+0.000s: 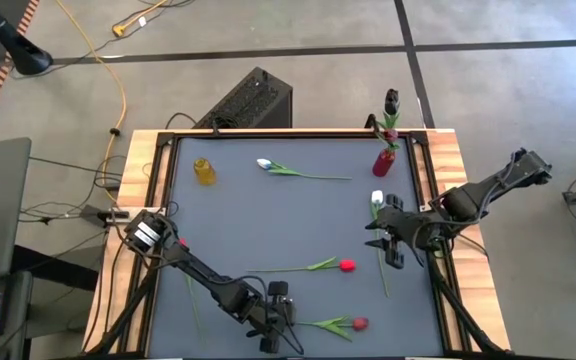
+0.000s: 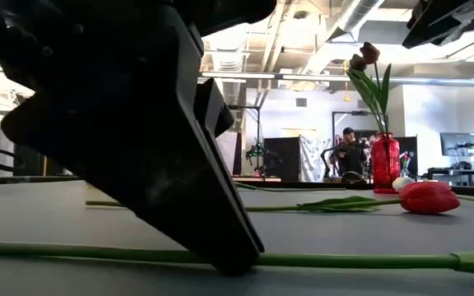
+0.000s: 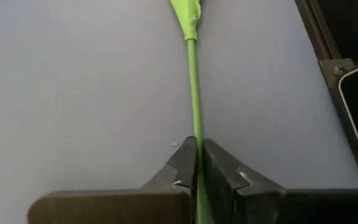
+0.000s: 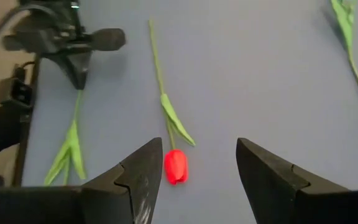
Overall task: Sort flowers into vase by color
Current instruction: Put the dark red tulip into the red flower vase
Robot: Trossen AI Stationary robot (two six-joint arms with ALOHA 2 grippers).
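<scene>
Gripping of a flower stem is the step in hand: the left gripper (image 1: 280, 318) is seen clamped on the green stem (image 3: 194, 93) of the near red tulip (image 1: 358, 324), which lies flat at the table's near edge, not yet lifted. The right gripper (image 1: 393, 238) hangs with jaws apart at the right side, above a white tulip (image 1: 376, 199). A lift is called for next, then transfer to the red vase (image 1: 382, 162) at the far right, judged the matching colour; the yellow vase (image 1: 204, 171) stands far left.
</scene>
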